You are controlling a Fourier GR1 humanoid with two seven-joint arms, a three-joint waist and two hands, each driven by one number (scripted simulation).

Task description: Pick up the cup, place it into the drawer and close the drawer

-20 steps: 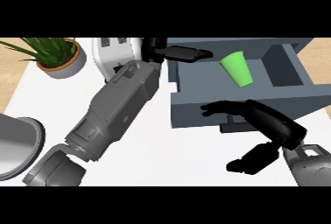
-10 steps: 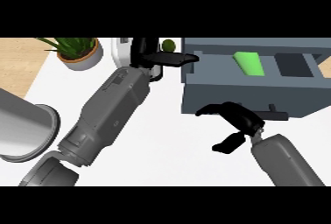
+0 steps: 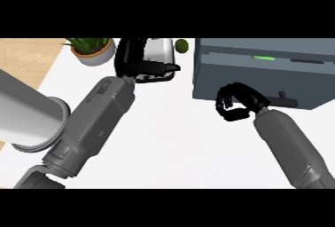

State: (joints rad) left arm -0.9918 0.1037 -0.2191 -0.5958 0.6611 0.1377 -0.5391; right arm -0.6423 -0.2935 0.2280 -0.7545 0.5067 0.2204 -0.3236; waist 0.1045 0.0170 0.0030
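The grey drawer unit (image 3: 262, 80) stands at the upper right, its drawer nearly pushed in. Only a thin green sliver of the cup (image 3: 265, 57) shows through the narrow gap at the drawer's top. My right hand (image 3: 237, 104) is at the lower left of the drawer front, fingers curled and holding nothing. My left hand (image 3: 142, 67) is at the top centre, left of the drawer unit, with fingers stretched to the right and nothing in them.
A white appliance (image 3: 159, 49) sits behind my left hand, with a small green round object (image 3: 181, 44) beside it. A potted plant (image 3: 91, 49) stands at the top left. A large grey metal pot (image 3: 26, 116) is at the left edge.
The drawer has slid inwards, from wide open to almost shut, hiding most of the cup. My right hand has followed the drawer front upwards. My left hand has stayed left of the unit.
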